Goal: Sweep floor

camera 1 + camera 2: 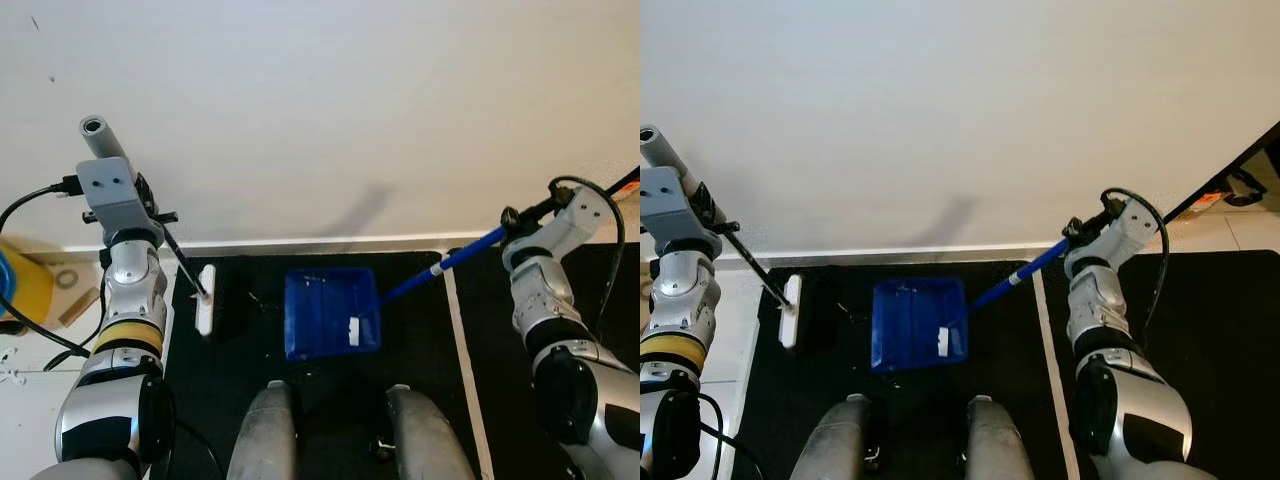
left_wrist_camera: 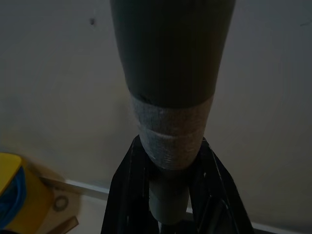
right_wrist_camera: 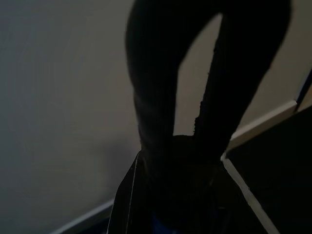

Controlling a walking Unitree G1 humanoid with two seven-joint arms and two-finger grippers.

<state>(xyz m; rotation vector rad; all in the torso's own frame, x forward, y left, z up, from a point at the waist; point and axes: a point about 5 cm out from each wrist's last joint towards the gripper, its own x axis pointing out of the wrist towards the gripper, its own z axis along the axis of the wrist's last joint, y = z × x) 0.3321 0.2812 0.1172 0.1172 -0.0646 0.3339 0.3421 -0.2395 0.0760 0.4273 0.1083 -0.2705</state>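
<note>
The blue dustpan [image 1: 331, 312] sits on the black mat [image 1: 240, 380], just in front of the robot's feet and near the white wall [image 1: 320, 100]. A small white scrap [image 1: 354, 330] lies inside the dustpan, close to its right edge. The broom head [image 1: 206, 299] rests on the mat just left of the dustpan, not touching it.

If the broom pushes too hard, I think it could bump the dustpan and slide it away, or tip the scrap back out. The long blue handle [image 1: 440, 266] could also twist in the grip and tilt the dustpan.

The left gripper [image 2: 168, 195] is shut around the grey broom stick [image 2: 168, 97], held up high left of the dustpan. The right gripper [image 1: 1080, 232] holds the blue handle up to the right of the dustpan, arm bent, fingers closed on it.
</note>
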